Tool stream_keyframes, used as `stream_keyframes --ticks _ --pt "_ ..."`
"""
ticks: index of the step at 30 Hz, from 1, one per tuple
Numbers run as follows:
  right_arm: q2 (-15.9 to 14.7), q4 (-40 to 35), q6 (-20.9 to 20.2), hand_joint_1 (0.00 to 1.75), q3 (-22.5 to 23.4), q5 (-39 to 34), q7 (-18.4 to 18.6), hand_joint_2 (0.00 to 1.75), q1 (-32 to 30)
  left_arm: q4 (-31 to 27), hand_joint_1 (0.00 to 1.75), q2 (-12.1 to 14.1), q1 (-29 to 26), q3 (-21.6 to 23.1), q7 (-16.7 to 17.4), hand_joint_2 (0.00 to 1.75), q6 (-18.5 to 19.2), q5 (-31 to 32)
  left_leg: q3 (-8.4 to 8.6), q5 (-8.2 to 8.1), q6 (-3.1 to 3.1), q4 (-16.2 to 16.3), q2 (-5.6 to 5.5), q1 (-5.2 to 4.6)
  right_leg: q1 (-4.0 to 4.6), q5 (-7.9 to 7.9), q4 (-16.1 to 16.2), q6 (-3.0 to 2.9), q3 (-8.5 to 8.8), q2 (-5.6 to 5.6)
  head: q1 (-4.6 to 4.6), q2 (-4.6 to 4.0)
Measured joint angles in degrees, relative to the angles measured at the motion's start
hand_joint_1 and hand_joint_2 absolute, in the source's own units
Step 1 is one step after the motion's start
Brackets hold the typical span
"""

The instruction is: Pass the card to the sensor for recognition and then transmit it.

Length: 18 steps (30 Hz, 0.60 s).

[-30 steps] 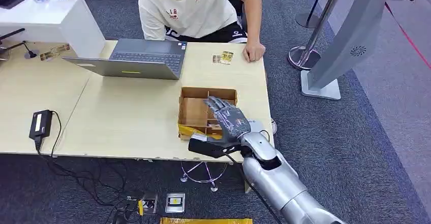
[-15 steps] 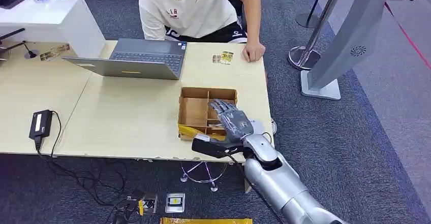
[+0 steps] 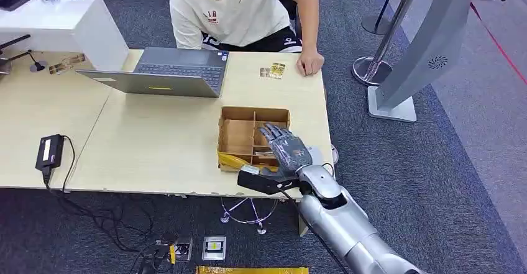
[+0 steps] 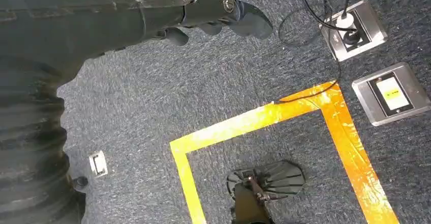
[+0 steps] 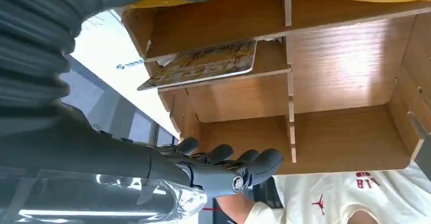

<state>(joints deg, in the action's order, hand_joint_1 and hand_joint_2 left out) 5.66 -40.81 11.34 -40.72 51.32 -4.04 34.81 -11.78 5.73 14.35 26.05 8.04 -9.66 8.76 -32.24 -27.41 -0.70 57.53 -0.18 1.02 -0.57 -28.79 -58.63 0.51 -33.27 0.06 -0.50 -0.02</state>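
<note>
The right hand is held over the near right part of the box, palm down, with its fingers spread flat and its thumb stuck out to the left past the box's near edge. Nothing is held in it. In the right wrist view the same fingers are seen apart from the wooden dividers, not touching them.

A card with a yellow pattern is seen standing tilted in one of the box's compartments, on the side nearest the hand. In the head view this card is partly hidden by the hand. Two more cards lie on the far part of the table, just left of a person's hand.

The left hand is seen hanging over the carpet, fingers stretched out with nothing in them.

A laptop stands open at the far side of the table, left of the box. A black adapter lies near the table's left edge. A grey stand rises on the right, well apart from the table.
</note>
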Motion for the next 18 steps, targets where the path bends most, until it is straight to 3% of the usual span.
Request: stream_keyframes --ticks 5,8,10,11,13,18 --pt "0.00 0.52 0.17 0.54 0.04 0.00 -0.28 1.75 0.00 0.00 0.00 0.00 -0.07 0.00 0.00 1.75 -0.04 -0.17 0.00 0.00 0.00 0.00 0.00 0.00 0.00 0.00 0.00 0.00 0.00 0.00 0.00 0.00" --pt "0.00 0.83 0.52 1.05 0.07 0.00 -0.44 1.75 0.00 0.00 0.00 0.00 -0.08 0.00 0.00 1.75 -0.07 -0.22 0.00 0.00 0.00 0.00 0.00 0.00 0.00 0.00 0.00 0.00 0.00 0.00 0.00 0.00" --pt "0.00 1.05 0.57 1.19 0.09 0.02 -0.74 1.75 0.00 0.00 0.00 0.00 -0.15 0.00 0.00 1.75 -0.11 -0.35 -0.01 0.00 0.00 0.00 0.00 0.00 0.00 0.00 0.00 0.00 0.00 0.00 0.00 0.00" --pt "0.00 1.14 0.55 1.45 0.09 0.07 -0.92 1.75 0.00 0.00 0.00 0.00 -0.25 -0.02 -0.02 1.75 -0.19 -0.44 0.00 0.00 0.00 0.00 0.00 0.00 0.00 0.00 0.00 0.00 0.00 0.00 0.00 0.00" --pt "0.00 1.31 0.55 1.57 0.09 0.18 -1.16 1.75 0.00 0.00 0.00 0.00 -0.51 -0.02 -0.07 1.75 -0.42 -0.72 0.00 0.00 0.00 0.00 0.00 0.00 0.00 0.00 0.00 0.00 0.00 0.01 0.00 0.00" --pt "0.04 1.66 0.59 1.57 0.15 0.70 -1.49 1.75 0.22 0.00 0.00 0.11 -0.78 -0.31 -0.07 1.75 0.20 -0.96 -0.01 0.00 0.00 0.00 0.00 0.00 0.00 0.00 0.00 0.00 0.00 -0.01 -0.02 0.02"
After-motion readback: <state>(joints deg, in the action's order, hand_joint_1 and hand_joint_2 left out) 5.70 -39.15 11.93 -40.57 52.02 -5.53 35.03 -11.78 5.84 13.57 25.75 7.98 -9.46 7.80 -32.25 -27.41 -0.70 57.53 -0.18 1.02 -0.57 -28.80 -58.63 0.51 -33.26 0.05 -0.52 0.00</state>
